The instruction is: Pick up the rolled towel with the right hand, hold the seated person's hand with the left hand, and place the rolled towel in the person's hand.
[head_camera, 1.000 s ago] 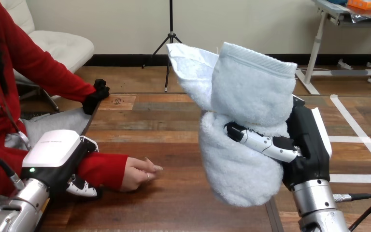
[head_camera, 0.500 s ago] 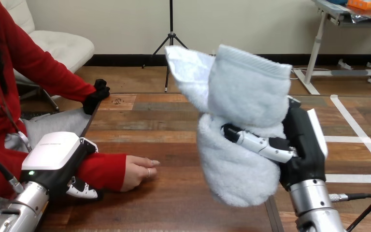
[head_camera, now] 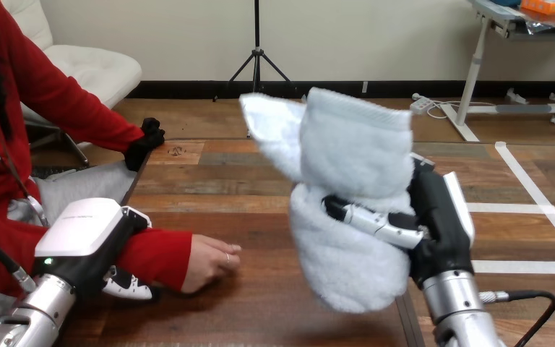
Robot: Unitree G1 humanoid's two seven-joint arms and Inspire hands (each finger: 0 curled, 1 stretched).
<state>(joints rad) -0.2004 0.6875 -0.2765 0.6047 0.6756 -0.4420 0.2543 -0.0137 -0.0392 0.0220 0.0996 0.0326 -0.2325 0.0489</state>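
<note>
**A:** Start at the left. What is the left hand (head_camera: 87, 233) doing?

**B:** It lies over the person's forearm (head_camera: 159, 254), on the red sleeve just behind the wrist. Its fingers (head_camera: 126, 285) curl under the near side, so I read it as clasped round the forearm, not round the hand proper.

**A:** And the person's hand (head_camera: 209, 262)?

**B:** It rests on the counter (head_camera: 260, 307), knuckles up, with its fingers loosely curled in. As it lies, there is no open palm to take anything.

**A:** Where is the rolled towel (head_camera: 347, 210)?

**B:** In the air to the right of that hand, clear of the counter and apart from the person. The right hand (head_camera: 437, 217) grips it about the middle, with its fingers (head_camera: 376, 223) wrapped across the front. One flap (head_camera: 267, 126) stands loose at the top left.

**A:** So how should the delivery go?

**B:** By my judgement, carry the towel leftward and down slowly, lower end first, toward the person's curled fingers. The left hand should steady the arm gently and not squeeze. The palm wants turning up, or at least opening, before the towel arrives. The right hand should loosen its hold only once the person's fingers have closed round the roll. Otherwise the loose flap may drag and the roll may open or drop onto the counter.
</note>
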